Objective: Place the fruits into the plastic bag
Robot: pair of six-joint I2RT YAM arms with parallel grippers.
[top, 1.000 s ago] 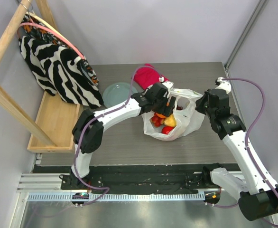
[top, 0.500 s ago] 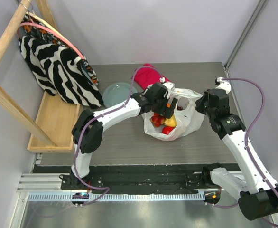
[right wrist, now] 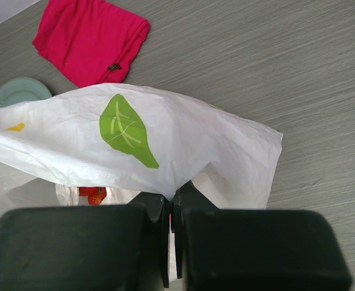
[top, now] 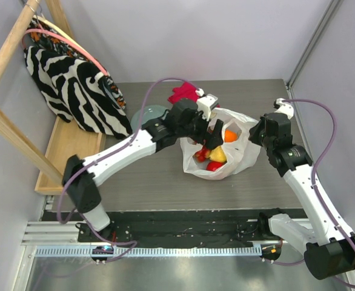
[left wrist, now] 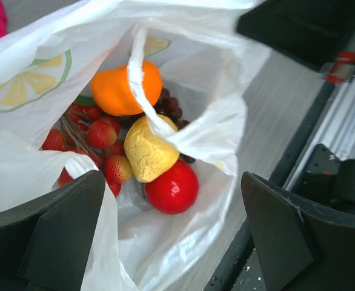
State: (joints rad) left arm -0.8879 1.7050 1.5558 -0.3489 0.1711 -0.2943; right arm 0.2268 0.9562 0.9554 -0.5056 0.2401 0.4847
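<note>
The white plastic bag (top: 241,154) with lemon and leaf prints lies open mid-table. Inside it I see the orange (left wrist: 124,90), the yellow fruit (left wrist: 147,153), the red apple (left wrist: 172,188), the small red-yellow fruits (left wrist: 99,134) and the dark grapes (left wrist: 170,107). The orange (top: 229,136) also shows from above. My left gripper (top: 212,132) is open and empty just above the bag's mouth, its fingers (left wrist: 56,227) straddling the opening. My right gripper (right wrist: 172,203) is shut on the bag's right rim (right wrist: 183,176) and holds it up.
A crimson cloth (top: 185,93) lies behind the bag, with a grey-green plate (top: 146,115) to its left. Zebra-striped clothing (top: 74,85) hangs on a wooden rack (top: 68,154) at far left. Grey walls close in the back and right.
My left gripper has pulled up and back out of the bag, now empty and open. The orange now lies in the bag. The right gripper has kept hold of the rim.
</note>
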